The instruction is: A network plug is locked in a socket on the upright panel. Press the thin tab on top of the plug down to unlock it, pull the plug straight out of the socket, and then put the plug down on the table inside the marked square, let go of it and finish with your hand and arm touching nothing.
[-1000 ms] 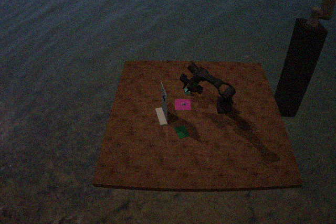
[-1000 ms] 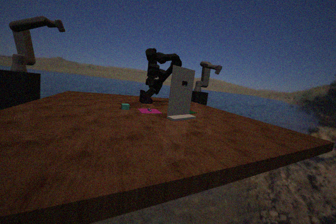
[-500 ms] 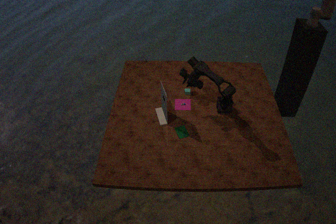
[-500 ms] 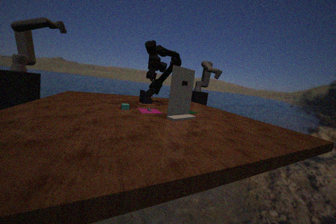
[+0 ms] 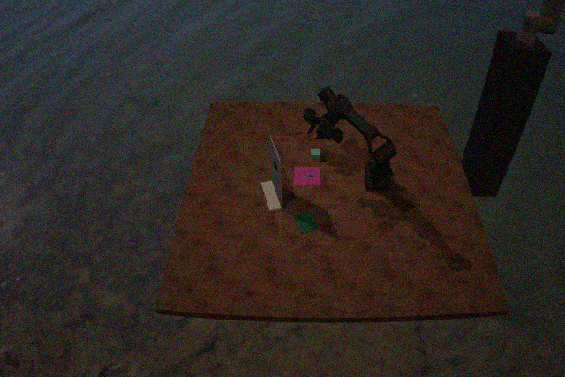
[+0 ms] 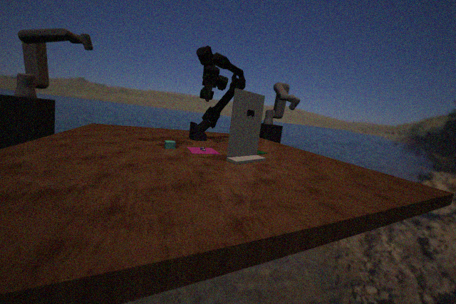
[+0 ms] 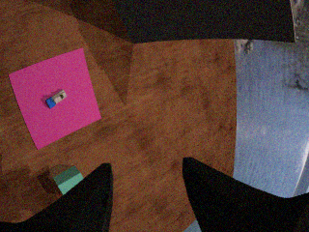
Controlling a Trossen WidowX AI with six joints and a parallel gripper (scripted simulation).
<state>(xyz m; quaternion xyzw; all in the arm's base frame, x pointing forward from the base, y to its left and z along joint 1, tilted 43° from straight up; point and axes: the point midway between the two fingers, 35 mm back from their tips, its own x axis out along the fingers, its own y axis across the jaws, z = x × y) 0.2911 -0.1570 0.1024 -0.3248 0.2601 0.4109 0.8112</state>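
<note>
The plug (image 5: 308, 175) (image 6: 202, 149) (image 7: 56, 99), pale with a blue end, lies on the pink marked square (image 5: 298, 181) (image 6: 213, 152) (image 7: 77, 63), inside its edges. The grey upright panel (image 5: 276, 181) (image 6: 244, 131) stands beside the square, with a dark socket opening (image 6: 251, 112) high on it. My gripper (image 5: 312, 132) (image 6: 206, 99) (image 7: 147, 168) is open, with nothing between the fingers. It hangs well above the table, off to the side of the square and apart from the plug. The plug's thin tab is too small to make out.
A teal block (image 5: 315, 154) (image 6: 169, 144) (image 7: 70, 180) stands on the table near the pink square, below the gripper's side. A green patch (image 5: 305, 221) (image 6: 261, 152) lies on the panel's other side. The panel has a pale foot (image 5: 271, 195) (image 6: 245, 159). Other arms stand beyond the table.
</note>
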